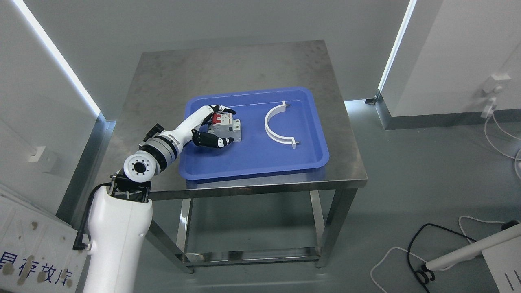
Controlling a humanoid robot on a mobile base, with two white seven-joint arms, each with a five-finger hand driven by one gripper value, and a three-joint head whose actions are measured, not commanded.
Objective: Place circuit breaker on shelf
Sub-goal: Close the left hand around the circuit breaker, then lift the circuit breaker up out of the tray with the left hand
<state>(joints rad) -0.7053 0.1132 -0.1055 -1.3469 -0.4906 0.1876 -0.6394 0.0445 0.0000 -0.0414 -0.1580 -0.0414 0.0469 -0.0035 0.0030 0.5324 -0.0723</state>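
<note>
on the blue tray (pixel 285 160), left of the white curved bracket (pixel 276 124): circuit breaker (pixel 226 127), flanked by left hand (pixel 213 124) with fingers curling around, grip seemingly incomplete. not yet lifted; shelf unseen, placing still ahead.

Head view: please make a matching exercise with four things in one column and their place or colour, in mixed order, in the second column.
Things:
1. circuit breaker
2. white curved bracket
3. blue tray
4. left hand

Descriptions:
A. lies on the steel table
B. right half of the tray, untouched
C. fingers around the breaker
D. grey body, red switches, left half of the tray

Pairs: 1-D, 2-B, 3-A, 4-C
</note>
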